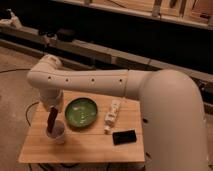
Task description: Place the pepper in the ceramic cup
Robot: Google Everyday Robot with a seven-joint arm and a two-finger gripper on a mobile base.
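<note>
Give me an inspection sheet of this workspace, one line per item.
Surface: small wooden table.
Job's things: pepper upright, lower end inside the ceramic cup at the table's left front.
Clutter: green plate at centre, white bottle lying to its right, black device near the front right.
Grippers: pincer above the cup, at the pepper's top.
Cables: one on the floor at left.
Surroundings: dark shelving behind.

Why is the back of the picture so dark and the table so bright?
In the camera view, light falls on the wooden table, the green plate and the white arm, while the shelves behind lie in shadow. The claw holds the pepper over the ceramic cup; everything looks soft and blurry.
</note>
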